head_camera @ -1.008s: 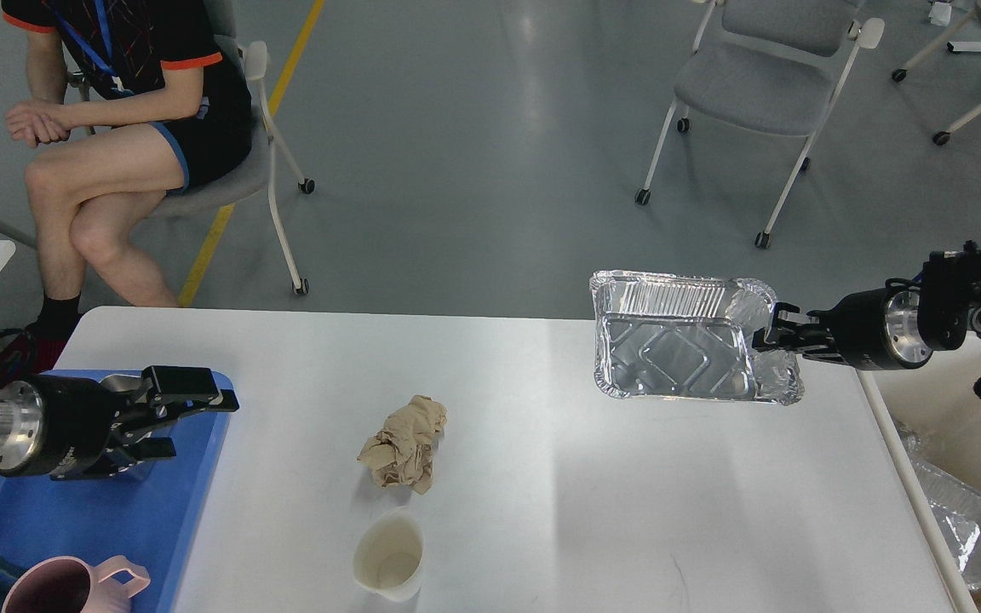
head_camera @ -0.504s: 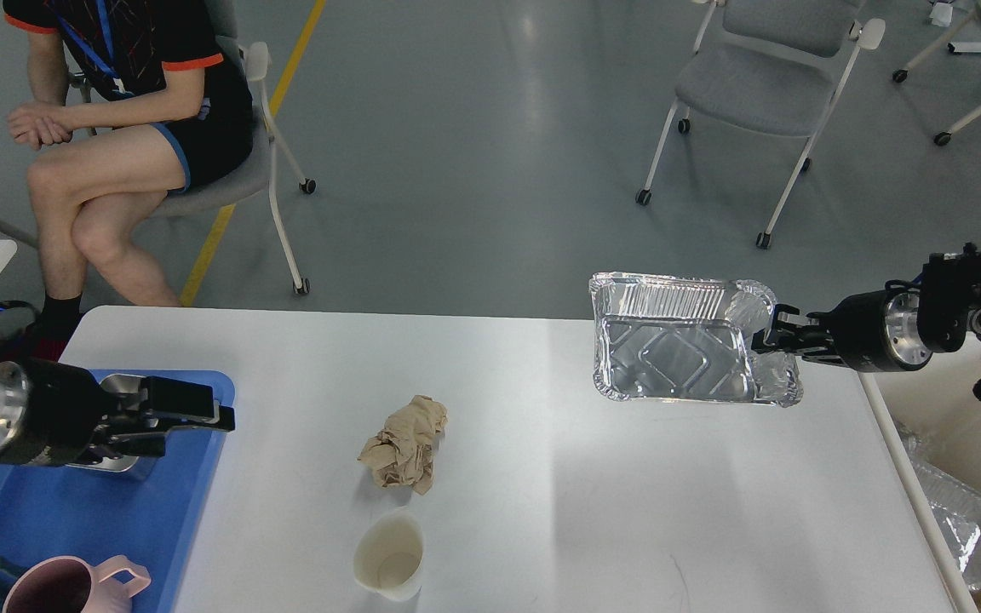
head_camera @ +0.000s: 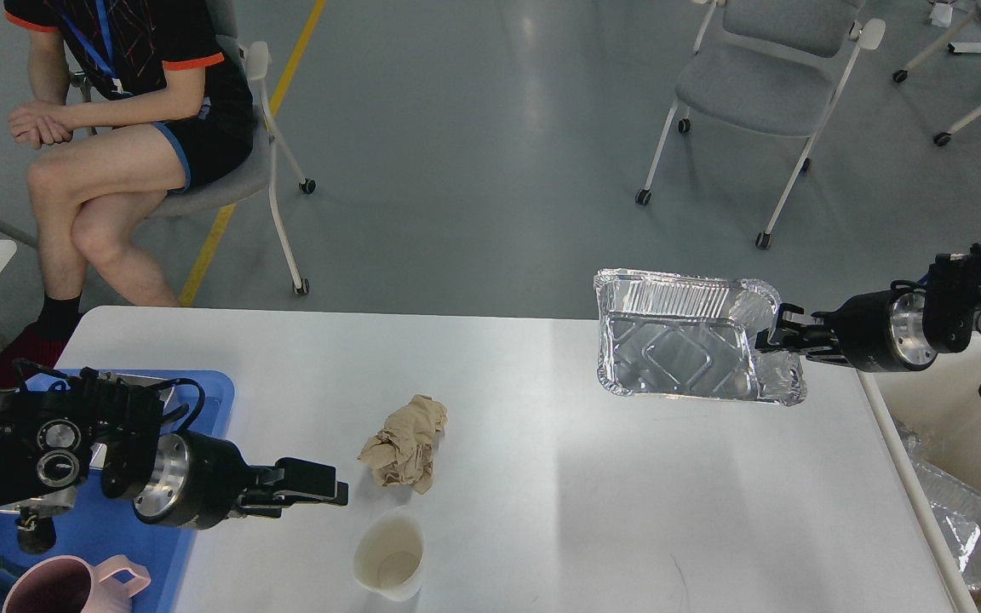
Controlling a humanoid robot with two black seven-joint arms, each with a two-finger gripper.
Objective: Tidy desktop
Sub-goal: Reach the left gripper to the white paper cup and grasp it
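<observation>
The white desktop holds a crumpled brown paper ball and an empty white cup near the front middle. My left gripper is open and empty, well above the desktop just left of the cup and the paper ball, pointing right. My right gripper is shut on the right rim of an empty foil tray. It holds the tray tilted above the desktop's far right corner.
A blue tray lies on the desktop's left end under my left arm, with a pink mug at its front. More foil trays lie below the desktop's right edge. A seated person and chairs are beyond the far edge.
My left arm has swung from over the blue tray forward and right, toward the cup and paper ball. The right gripper with the foil tray has barely shifted.
</observation>
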